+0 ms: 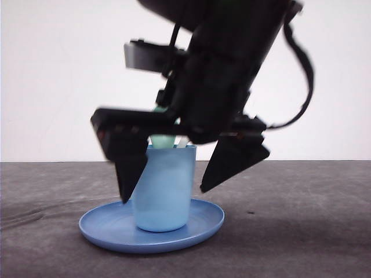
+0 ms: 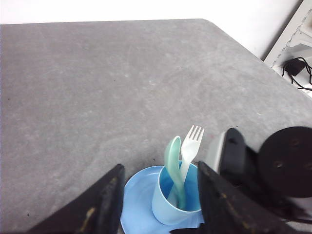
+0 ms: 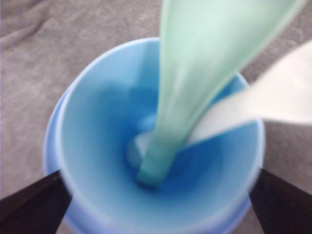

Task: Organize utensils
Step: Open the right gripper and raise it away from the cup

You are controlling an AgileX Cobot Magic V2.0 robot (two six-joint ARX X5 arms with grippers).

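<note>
Standing handle-down inside the cup [image 2: 175, 200] on the plate [image 1: 104, 229], spoon [image 2: 173, 161] and fork [image 2: 191, 146] are looking sorted; both grippers' jaws are gaping wide, gripping nothing, straddling the cup.

The light blue plastic cup [image 1: 164, 188] is seen low and level from the front. It is viewed from above by both wrist cameras, the right far closer.
</note>
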